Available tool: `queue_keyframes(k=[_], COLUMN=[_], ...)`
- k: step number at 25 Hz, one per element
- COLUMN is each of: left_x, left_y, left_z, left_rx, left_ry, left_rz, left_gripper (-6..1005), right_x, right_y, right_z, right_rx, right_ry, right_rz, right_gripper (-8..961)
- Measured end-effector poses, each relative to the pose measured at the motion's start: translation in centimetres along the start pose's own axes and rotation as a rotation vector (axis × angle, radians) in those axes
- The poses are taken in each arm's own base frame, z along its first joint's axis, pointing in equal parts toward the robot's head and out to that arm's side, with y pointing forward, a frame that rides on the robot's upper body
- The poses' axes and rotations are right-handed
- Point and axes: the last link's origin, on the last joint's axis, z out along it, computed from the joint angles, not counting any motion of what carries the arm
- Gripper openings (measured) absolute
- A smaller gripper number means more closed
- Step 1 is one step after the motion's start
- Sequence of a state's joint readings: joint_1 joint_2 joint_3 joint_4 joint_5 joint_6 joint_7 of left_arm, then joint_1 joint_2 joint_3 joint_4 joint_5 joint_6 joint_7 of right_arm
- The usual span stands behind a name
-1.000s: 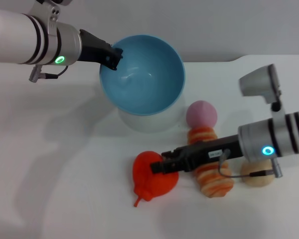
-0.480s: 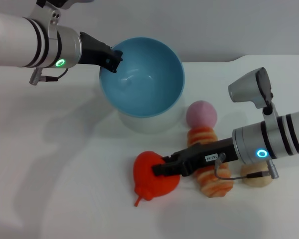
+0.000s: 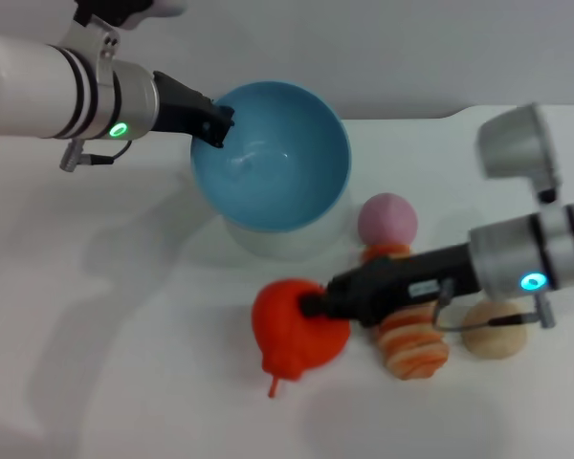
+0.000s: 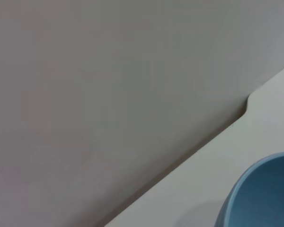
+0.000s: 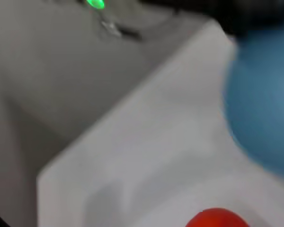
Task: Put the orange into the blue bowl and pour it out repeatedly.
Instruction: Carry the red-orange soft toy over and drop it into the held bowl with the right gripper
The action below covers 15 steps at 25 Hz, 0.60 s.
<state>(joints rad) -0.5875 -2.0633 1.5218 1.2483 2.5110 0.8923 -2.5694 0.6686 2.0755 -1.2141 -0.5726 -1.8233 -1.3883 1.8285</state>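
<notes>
Right gripper [image 3: 311, 308] is pinched on the orange [image 3: 289, 325], which I see low over the white table [image 3: 124, 363], stem tip pointing down, just beside the striped orange-and-cream roll [image 3: 411, 339]. Left gripper [image 3: 220, 124] is clamped on the far-left rim of the blue bowl [image 3: 273, 158], holding it tilted with its opening toward my head camera. A pink ball [image 3: 386, 218] and a tan ball [image 3: 495, 331] sit near the roll.
</notes>
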Motion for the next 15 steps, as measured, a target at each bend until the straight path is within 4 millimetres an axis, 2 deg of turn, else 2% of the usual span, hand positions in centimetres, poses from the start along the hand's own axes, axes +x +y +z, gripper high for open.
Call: queue_keyframes(k=[1, 2, 3, 9, 15], left_x=[0.0, -0.1, -0.1, -0.1, 0.3], left_y=[0.1, 0.2, 0.2, 0.9, 4.3], left_z=[0.2, 0.2, 0.2, 0.3, 0.4], left_rx=[-0.002, -0.004, -0.004, -0.037, -0.149], left_ry=[-0.003, -0.005, -0.005, -0.041, -0.111], left_rz=[0.006, 0.008, 0.008, 0.025, 0.100], left_gripper=[-2, -2, -2, -1, -1], right_x=[-0.5, -1.7, -1.7, -4.7, -5.2], right_y=[0.4, 1.5, 1.5, 3.3, 3.2], right_z=[-0.6, -2.2, -2.2, -7.6, -9.4], right_rx=[-0.015, -0.053, -0.053, -0.036, -0.023], right_ry=[-0.030, -0.091, -0.091, -0.240, -0.291], right_rz=[-0.020, -0.082, -0.082, -0.183, -0.186], right_gripper=[107, 79, 74, 43, 25])
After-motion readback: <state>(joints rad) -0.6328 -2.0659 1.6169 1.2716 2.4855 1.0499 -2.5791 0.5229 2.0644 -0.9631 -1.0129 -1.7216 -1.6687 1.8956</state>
